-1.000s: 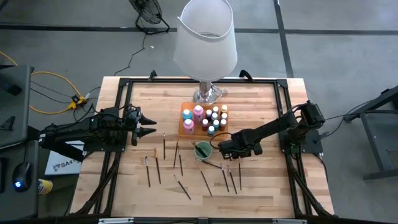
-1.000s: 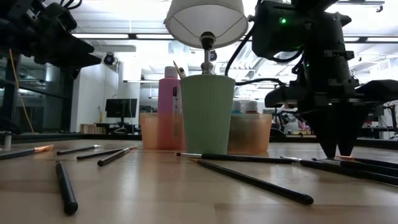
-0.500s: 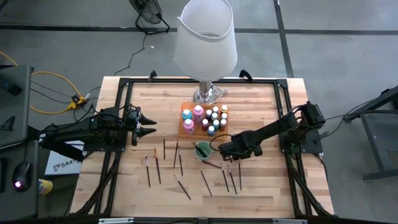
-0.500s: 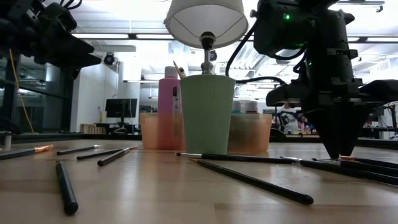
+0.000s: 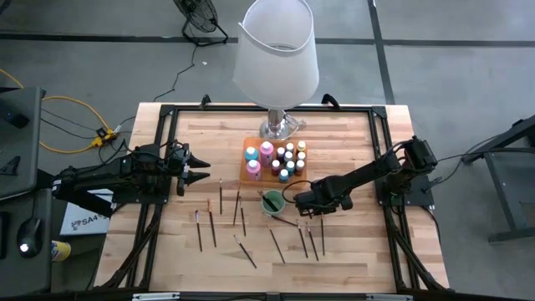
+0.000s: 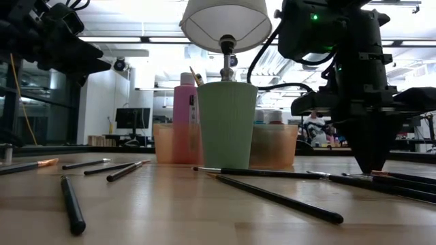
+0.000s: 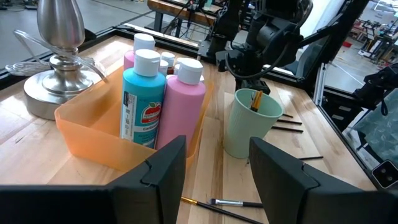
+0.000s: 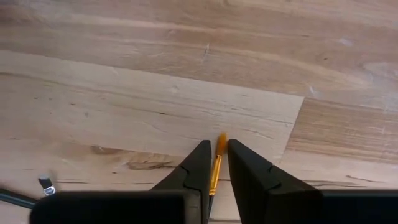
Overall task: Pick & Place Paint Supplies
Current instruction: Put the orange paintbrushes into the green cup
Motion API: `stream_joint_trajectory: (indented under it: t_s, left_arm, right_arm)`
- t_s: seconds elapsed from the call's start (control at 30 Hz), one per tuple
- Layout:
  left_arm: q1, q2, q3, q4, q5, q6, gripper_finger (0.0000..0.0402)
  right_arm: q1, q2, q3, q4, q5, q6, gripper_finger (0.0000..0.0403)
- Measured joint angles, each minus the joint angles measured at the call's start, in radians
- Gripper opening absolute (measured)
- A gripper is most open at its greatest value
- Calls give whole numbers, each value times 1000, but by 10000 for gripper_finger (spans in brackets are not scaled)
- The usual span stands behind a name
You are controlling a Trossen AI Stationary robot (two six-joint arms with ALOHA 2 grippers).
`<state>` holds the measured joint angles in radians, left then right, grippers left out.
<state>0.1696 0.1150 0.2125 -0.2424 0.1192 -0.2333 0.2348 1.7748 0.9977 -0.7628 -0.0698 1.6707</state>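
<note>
My right gripper point(image 5: 306, 210) points down at the table just right of the green cup point(image 5: 272, 201) and is shut on a thin dark-handled brush point(image 8: 217, 148). That cup holds at least two brushes. Several more brushes point(image 5: 242, 221) lie flat on the wood. An orange tray point(image 5: 251, 173) holds small paint bottles plus the taller teal point(image 7: 142, 99) and pink point(image 7: 183, 102) bottles. My left gripper point(image 5: 201, 171) hovers open above the table's left side, touching nothing. My right gripper pinches the brush between its two fingers point(image 8: 198, 167), near its orange tip end point(image 8: 218, 144). It comes from above, pointing down, with a finger on either side of the thin shaft. The brush looks to lie flat on the table point(image 6: 402, 178).
The big white-shaded lamp point(image 5: 277, 52) stands on its chrome base point(image 5: 280, 127) behind the tray. A black frame point(image 5: 164, 134) runs along the table's edges. Bare wood lies between the lamp and the right frame and along the near edge.
My right gripper has shut: in the low view its two fingertips stood slightly apart over the brush a second ago and now meet in one point on it. The brush still lies on the table. The left arm has kept still.
</note>
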Motion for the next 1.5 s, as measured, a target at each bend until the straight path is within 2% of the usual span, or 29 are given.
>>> stream_joint_trajectory:
  t_s: [0.2,0.4,0.57,0.77,1.0,1.23,1.37,1.5]
  left_arm:
    - [0,0,0,0,0,0,172]
    - [0,0,0,0,0,0,172]
    - [0,0,0,0,0,0,172]
    - [0,0,0,0,0,0,172]
    - [0,0,0,0,0,0,172]
    - [0,0,0,0,0,0,172]
    - [0,0,0,0,0,0,172]
    - [0,0,0,0,0,0,172]
  right_arm:
    - [7,0,-1,0,8,0,7]
    - [20,-1,-1,6,17,-8,4]
    - [47,-52,-1,56,45,11,3]
    - [93,-155,-1,49,157,50,3]
    - [157,-349,-1,33,391,-22,3]
    - [203,-547,-1,116,654,-277,3]
    - [209,-589,0,280,750,-575,3]
    - [208,-583,0,496,758,-916,3]
